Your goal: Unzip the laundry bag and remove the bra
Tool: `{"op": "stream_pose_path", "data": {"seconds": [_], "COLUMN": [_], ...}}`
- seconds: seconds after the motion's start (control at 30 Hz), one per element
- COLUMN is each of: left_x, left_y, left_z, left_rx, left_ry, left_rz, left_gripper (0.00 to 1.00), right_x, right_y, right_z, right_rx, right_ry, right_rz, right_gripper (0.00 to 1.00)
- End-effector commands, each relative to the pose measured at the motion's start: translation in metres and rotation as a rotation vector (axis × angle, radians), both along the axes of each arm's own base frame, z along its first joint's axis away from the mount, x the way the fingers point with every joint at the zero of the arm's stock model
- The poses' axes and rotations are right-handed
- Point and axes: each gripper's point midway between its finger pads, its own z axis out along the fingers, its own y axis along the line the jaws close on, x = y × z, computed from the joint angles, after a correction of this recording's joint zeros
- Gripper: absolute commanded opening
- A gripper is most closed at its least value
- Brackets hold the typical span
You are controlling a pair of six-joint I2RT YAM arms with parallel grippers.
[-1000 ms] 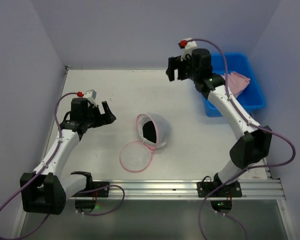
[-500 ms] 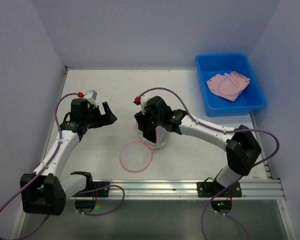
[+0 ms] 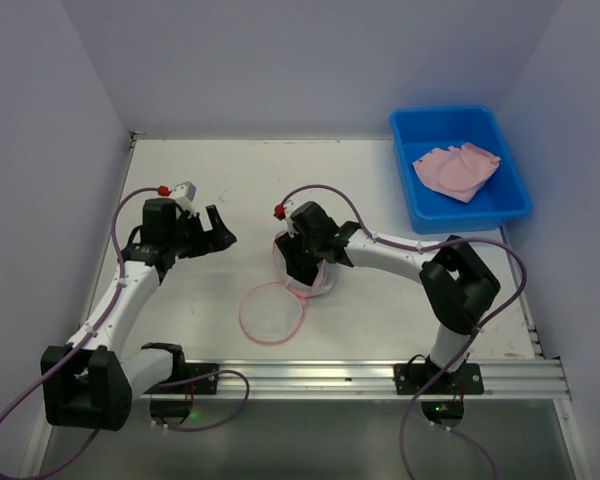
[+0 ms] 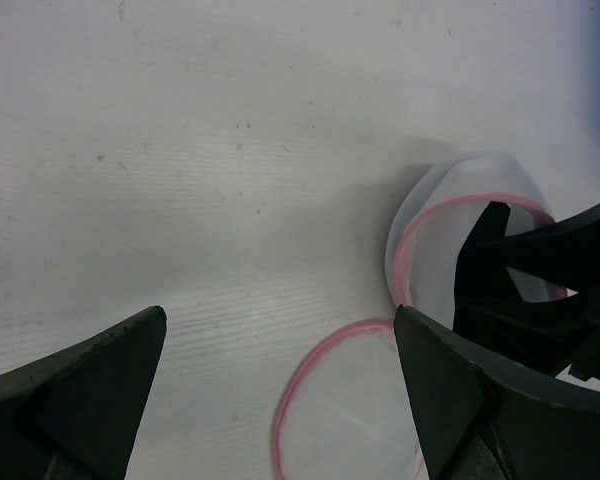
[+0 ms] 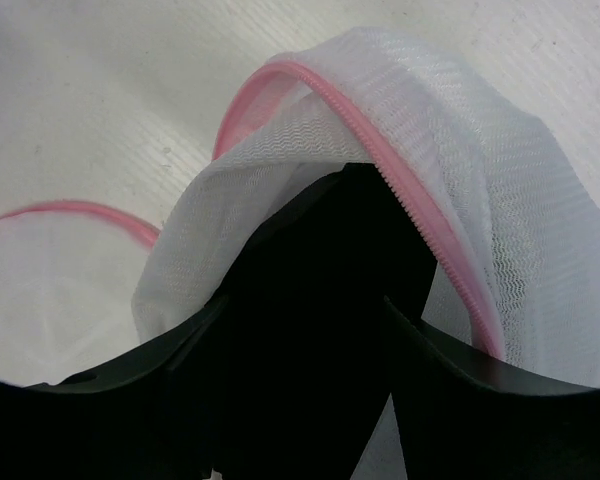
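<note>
The laundry bag (image 3: 323,282), white mesh with pink zipper trim, stands unzipped mid-table, and its round flap (image 3: 272,312) lies flat in front of it. My right gripper (image 3: 298,262) is down at the bag's mouth. In the right wrist view its jaws (image 5: 305,300) straddle a black form inside the mesh dome (image 5: 460,150). The pale pink bra (image 3: 455,168) lies in the blue bin. My left gripper (image 3: 218,228) hovers open to the bag's left. In its wrist view, the bag (image 4: 430,230) and flap (image 4: 350,420) lie beyond its empty gripper (image 4: 280,320).
The blue plastic bin (image 3: 412,208) sits at the back right corner of the table. Purple walls close in the left, back and right sides. A metal rail (image 3: 360,378) with both arm bases runs along the near edge.
My right arm swung from beside the blue bin down to the laundry bag, and its jaws narrowed onto the bag's mouth. The left arm stayed put and open.
</note>
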Motion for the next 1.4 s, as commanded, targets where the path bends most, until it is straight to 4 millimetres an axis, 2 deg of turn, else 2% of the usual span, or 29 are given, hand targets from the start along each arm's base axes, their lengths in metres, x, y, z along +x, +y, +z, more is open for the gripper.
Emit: {"op": "stream_pose_path", "data": {"seconds": [0.0,0.2,0.3,0.33,0.43,0.53,0.57,0.63,0.67,0.73,0.8,0.93,1.1,1.2,1.3,1.37], "left_x": [0.002,-0.003,-0.005,-0.011,-0.012,-0.012,-0.012,-0.014,-0.01,-0.012,-0.015,-0.02,-0.016,-0.015,-0.014,-0.015], "left_y": [-0.012,-0.034,-0.054,-0.068,-0.082,-0.089,-0.091,-0.1,-0.104,-0.114,-0.12,-0.135,-0.138,-0.14,-0.143,-0.146], "left_z": [0.006,-0.002,-0.006,-0.011,-0.025,-0.037,-0.039,-0.043,-0.04,-0.042,-0.042,-0.035,-0.036,-0.044,-0.05,-0.056], "left_rx": [-0.062,-0.147,-0.157,-0.163,-0.182,-0.224,-0.23,-0.244,-0.253,-0.263,-0.277,-0.317,-0.3,-0.291,-0.268,-0.263], "left_ry": [-0.025,0.028,0.039,0.06,0.082,0.103,0.109,0.117,0.094,0.099,0.105,0.091,0.077,0.093,0.095,0.109], "left_rz": [-0.061,-0.12,-0.132,-0.153,-0.149,-0.136,-0.136,-0.152,-0.16,-0.184,-0.197,-0.243,-0.22,-0.212,-0.206,-0.214], "left_gripper": [1.0,1.0,1.0,1.0,0.99,0.96,0.95,0.93,0.93,0.91,0.9,0.89,0.87,0.82,0.73,0.67], "right_x": [0.007,-0.003,-0.013,-0.014,-0.018,-0.021,-0.022,-0.022,-0.023,-0.023,-0.026,-0.033,-0.041,-0.045,-0.046,-0.047], "right_y": [-0.006,-0.009,-0.005,-0.006,-0.008,-0.012,-0.012,-0.013,-0.013,-0.012,-0.01,-0.005,-0.001,0.003,0.004,0.004], "right_z": [-0.002,-0.019,-0.024,-0.026,-0.035,-0.043,-0.043,-0.043,-0.044,-0.036,-0.031,-0.006,0.015,0.03,0.042,0.043], "right_rx": [-0.022,-0.057,-0.04,-0.045,-0.063,-0.078,-0.075,-0.07,-0.07,-0.049,-0.019,0.077,0.175,0.231,0.272,0.279], "right_ry": [-0.013,0.038,0.076,0.082,0.102,0.115,0.115,0.116,0.114,0.101,0.095,0.064,0.032,0.015,-0.007,-0.011], "right_rz": [-0.04,-0.017,0.037,0.039,0.034,0.035,0.037,0.038,0.037,0.041,0.056,0.079,0.097,0.111,0.117,0.118], "right_gripper": [0.63,0.72,0.76,0.77,0.77,0.66,0.49,0.3,0.1,0.0,0.0,0.0,0.0,0.0,0.0,0.0]}}
